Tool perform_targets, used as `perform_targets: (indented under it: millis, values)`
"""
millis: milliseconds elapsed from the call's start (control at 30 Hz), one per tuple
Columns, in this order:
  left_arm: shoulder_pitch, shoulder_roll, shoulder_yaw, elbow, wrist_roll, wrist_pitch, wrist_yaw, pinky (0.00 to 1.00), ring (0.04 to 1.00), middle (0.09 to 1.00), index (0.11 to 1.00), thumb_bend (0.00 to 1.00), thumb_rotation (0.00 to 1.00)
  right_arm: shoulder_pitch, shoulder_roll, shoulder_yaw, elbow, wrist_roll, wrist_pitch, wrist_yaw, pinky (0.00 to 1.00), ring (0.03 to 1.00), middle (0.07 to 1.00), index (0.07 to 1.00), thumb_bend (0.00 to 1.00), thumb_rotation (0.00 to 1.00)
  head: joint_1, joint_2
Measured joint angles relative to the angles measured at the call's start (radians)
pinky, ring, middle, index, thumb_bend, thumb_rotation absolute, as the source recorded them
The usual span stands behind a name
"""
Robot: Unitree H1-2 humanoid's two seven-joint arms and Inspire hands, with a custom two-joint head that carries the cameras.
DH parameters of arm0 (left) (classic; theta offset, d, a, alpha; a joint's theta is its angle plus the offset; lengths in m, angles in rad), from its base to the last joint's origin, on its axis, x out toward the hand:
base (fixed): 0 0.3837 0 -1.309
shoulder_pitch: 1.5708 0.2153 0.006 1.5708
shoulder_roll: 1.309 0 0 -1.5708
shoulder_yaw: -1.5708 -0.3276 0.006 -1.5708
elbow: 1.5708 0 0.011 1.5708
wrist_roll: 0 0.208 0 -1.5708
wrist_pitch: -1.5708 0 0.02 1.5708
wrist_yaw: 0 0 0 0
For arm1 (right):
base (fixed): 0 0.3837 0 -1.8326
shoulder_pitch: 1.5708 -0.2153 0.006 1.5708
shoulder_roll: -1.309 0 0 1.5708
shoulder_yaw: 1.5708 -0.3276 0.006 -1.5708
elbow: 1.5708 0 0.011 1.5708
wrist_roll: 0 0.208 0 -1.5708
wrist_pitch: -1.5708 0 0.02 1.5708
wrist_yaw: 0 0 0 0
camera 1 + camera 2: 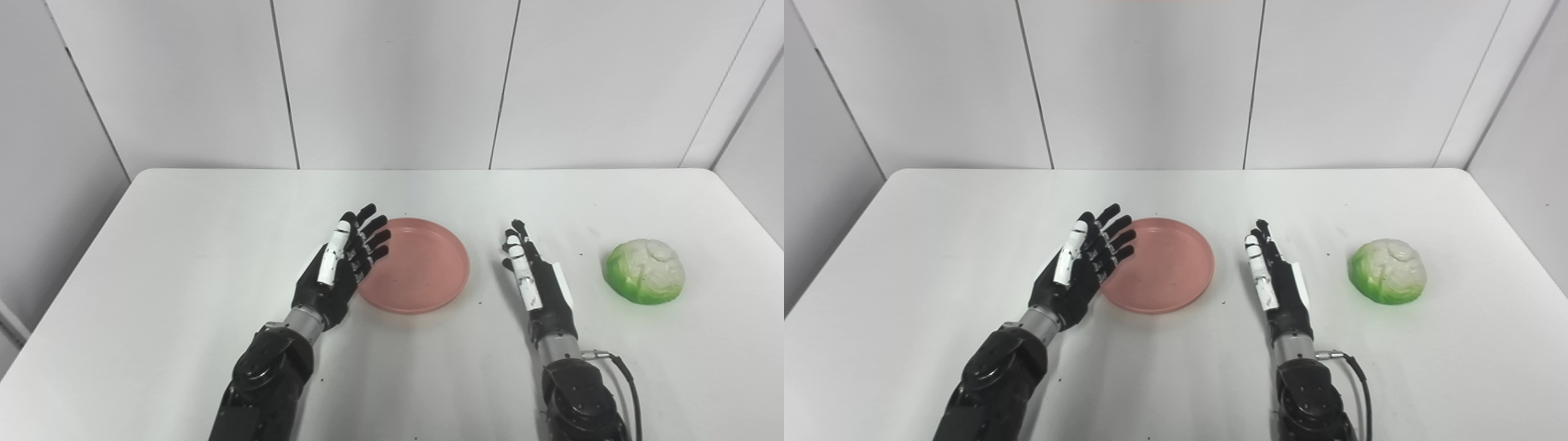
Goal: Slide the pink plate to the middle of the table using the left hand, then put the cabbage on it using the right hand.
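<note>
A round pink plate (422,266) lies empty near the middle of the white table. My left hand (340,263) is open with its fingers spread, right at the plate's left rim; contact is hard to tell. My right hand (533,278) is open and empty, edge-on, between the plate and the cabbage, touching neither. The green and white cabbage (644,271) sits on the table to the right of the right hand. The same scene shows in the right eye view, with the plate (1164,263) and the cabbage (1388,271).
The white table (184,245) is bounded by grey wall panels behind and at both sides. A cable loops from the right wrist (625,373). A few small dark specks lie on the table surface.
</note>
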Motion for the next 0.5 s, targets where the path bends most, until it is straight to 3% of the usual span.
perform_targets:
  millis: [500]
  values:
    - [0.004,0.011,0.038,-0.058,-0.001,-0.024,-0.022,0.96,0.940,0.947,0.945,0.47,1.00,-0.003,0.000,0.002,0.006,0.002,-0.001,0.000,0.91,0.934,0.944,0.963,0.18,1.00,-0.018,-0.006]
